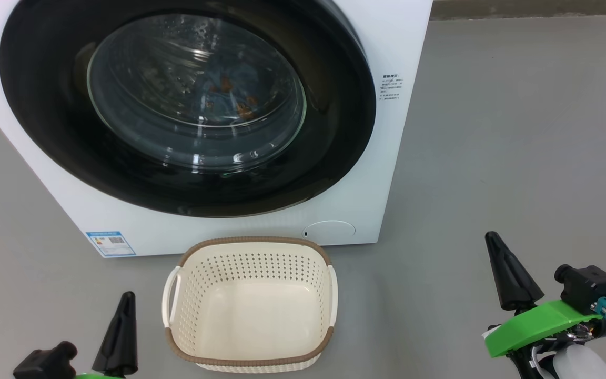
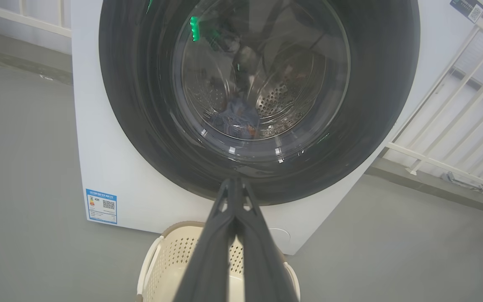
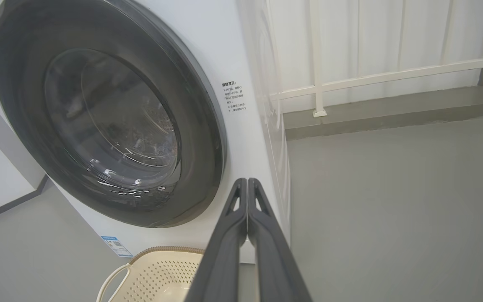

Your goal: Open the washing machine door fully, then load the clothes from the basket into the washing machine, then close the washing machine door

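1. Down at the left, the left claw [image 1: 128,299]: two dark tapered fingers pressed together, nothing between them.
2. Next, the washing machine [image 1: 45,173], a big smooth white box on the grey floor [image 1: 492,131], with a blue label [image 1: 110,243] at its lower corner.
3. The washing machine door [image 1: 334,131] sits shut, flush in the front. It's a hard, slick, glossy black ring around a bulging glass window [image 1: 198,95]. I'd call it stiff and weighty. No handle shows plainly, so the ring's edge looks like the place to pull, though I can't tell which side.
4. Behind the glass, the clothes [image 1: 226,97] lie low in the perforated steel drum [image 2: 275,100]. The blue fabric with orange marks is probably limp and light, so any fold should pinch easily.
5. The basket [image 1: 253,240] stands empty on the floor just before the machine. It's cream perforated plastic with a brown woven-look rim and side handles, likely light and rigid.
6. Far right, the right claw [image 1: 492,239] has its fingers together, empty, well apart from the door.
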Tool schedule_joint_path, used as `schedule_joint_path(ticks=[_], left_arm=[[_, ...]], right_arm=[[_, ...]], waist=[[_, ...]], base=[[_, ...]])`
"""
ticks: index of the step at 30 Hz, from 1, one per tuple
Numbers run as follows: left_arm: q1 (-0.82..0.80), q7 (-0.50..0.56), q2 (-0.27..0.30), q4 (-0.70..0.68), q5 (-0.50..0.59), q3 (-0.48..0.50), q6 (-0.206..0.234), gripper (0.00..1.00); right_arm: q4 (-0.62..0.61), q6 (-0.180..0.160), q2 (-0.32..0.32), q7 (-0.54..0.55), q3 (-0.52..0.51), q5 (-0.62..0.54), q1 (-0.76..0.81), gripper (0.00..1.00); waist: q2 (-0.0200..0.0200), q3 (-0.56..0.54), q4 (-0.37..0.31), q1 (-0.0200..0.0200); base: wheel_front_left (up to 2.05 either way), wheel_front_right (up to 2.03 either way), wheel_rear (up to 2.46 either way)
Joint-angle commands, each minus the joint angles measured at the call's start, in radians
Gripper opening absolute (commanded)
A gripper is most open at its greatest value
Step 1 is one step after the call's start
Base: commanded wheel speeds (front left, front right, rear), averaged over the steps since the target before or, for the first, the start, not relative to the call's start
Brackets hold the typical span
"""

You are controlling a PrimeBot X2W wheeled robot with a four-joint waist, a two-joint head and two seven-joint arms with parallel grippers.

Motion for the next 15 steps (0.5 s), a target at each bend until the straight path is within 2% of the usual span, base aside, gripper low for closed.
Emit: schedule_joint_path(ticks=[1,5,9,15], left_arm=[[-0.014,0.007,0.009,-0.016,-0.023,0.008,0.0,0.0],[-0.015,0.018,0.005,-0.017,-0.055,0.016,0.0,0.0],[-0.016,0.03,0.001,-0.017,-0.088,0.023,-0.001,0.0],[-0.019,0.047,-0.005,-0.017,-0.136,0.035,-0.001,0.0]], right_arm=[[-0.021,0.0,-0.009,0.006,-0.009,0.024,-0.018,0.0],[-0.023,0.0,-0.005,0.017,-0.017,0.062,-0.014,0.0],[-0.024,0.0,-0.001,0.028,-0.024,0.099,-0.013,0.0],[-0.026,0.0,0.005,0.045,-0.036,0.154,-0.011,0.0]], waist=[[0.0,-0.001,0.001,0.0002],[0.0,-0.005,0.002,0.0022],[0.0,-0.004,0.002,0.0002],[0.0,-0.006,0.004,0.0]], base=[[0.0,0.0,0.0],[0.0,0.0,0.0],[0.0,0.0,0.0],[0.0,0.0,0.0]])
